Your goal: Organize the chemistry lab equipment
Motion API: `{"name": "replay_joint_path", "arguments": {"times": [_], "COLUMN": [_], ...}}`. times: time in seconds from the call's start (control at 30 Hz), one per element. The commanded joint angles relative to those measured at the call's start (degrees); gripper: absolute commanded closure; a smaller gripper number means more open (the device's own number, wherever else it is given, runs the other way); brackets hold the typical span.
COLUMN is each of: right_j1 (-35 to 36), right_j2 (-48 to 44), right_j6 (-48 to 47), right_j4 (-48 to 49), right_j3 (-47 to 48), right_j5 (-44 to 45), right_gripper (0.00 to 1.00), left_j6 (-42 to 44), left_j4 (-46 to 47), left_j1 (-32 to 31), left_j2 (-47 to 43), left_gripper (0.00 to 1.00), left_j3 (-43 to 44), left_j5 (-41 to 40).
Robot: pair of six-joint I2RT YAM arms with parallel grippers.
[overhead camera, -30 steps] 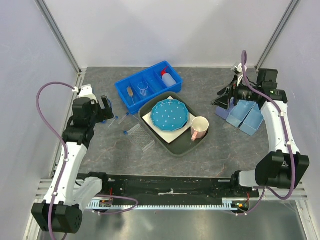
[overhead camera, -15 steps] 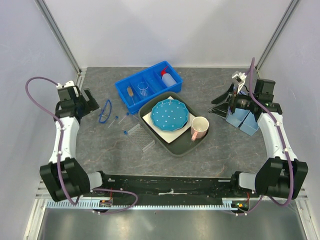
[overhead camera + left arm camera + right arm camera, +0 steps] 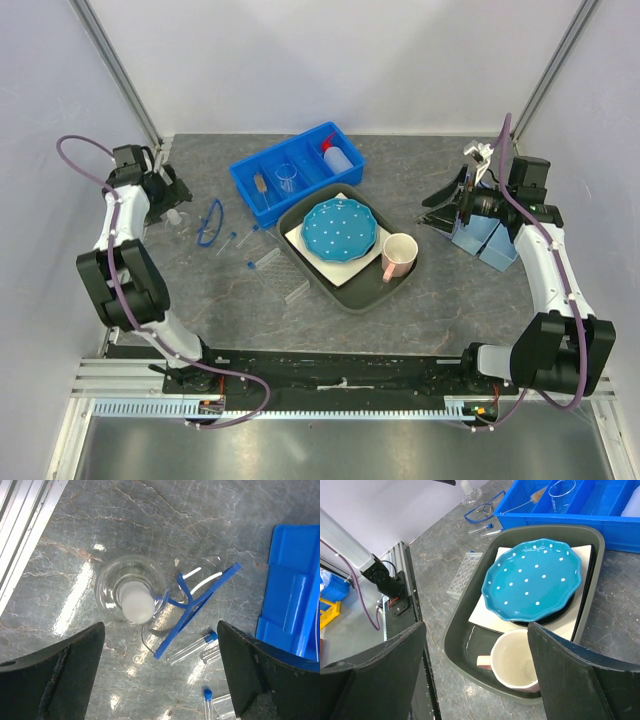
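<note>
A blue bin [image 3: 262,164] at the back holds a small brush [image 3: 260,186], a clear beaker [image 3: 287,177] and the white squeeze bottle [image 3: 338,158] with its red nozzle. Blue goggles [image 3: 199,600] lie beside a white-capped bottle [image 3: 133,598], with blue-capped vials [image 3: 192,648] close by. A clear rack [image 3: 297,292] lies by the tray. My left gripper [image 3: 165,190] hangs open above the bottle and goggles, holding nothing. Over at the right, my right gripper [image 3: 432,212] is open and empty, facing the tray.
A dark tray [image 3: 300,262] in the middle holds the blue dotted plate [image 3: 339,229] and pink mug [image 3: 399,255]. Small light-blue bins [image 3: 490,238] sit under the right arm. The metal frame rail [image 3: 25,525] runs close by the bottle.
My left arm has swung back to the far left edge, uncovering the goggles. The right gripper moved a little to the front and left early on, then stayed still.
</note>
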Motion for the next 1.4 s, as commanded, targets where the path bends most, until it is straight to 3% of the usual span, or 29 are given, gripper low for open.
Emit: {"name": "replay_joint_path", "arguments": {"times": [0.0,0.5,1.17,1.33,1.37], "right_j1": [-0.17,0.36,0.44,0.53,0.45], "right_j2": [1.41,2.46,3.17,3.08,2.99], "right_j6": [0.4,0.31,0.66,0.66,0.66], "right_j4": [2.08,2.69,3.4,3.57,3.57], "right_j3": [0.07,-0.63,-1.24,-1.24,-1.16], "right_j5": [-2.86,-0.92,0.13,0.04,0.22], "right_gripper": [0.1,0.1,0.08,0.09,0.09], "left_j6": [-1.42,0.51,1.92,1.83,2.01], "left_j4": [-7.22,-12.05,-12.32,-12.41,-12.32], "left_j1": [0.18,0.18,-1.14,-1.32,-1.32], "left_j2": [5.77,17.82,21.16,21.78,21.95], "left_gripper": [0.0,0.02,0.03,0.08,0.16], "left_j3": [7.9,13.01,13.36,13.36,13.27], "left_j5": [-3.12,-1.28,-5.33,-5.95,-5.86]}}
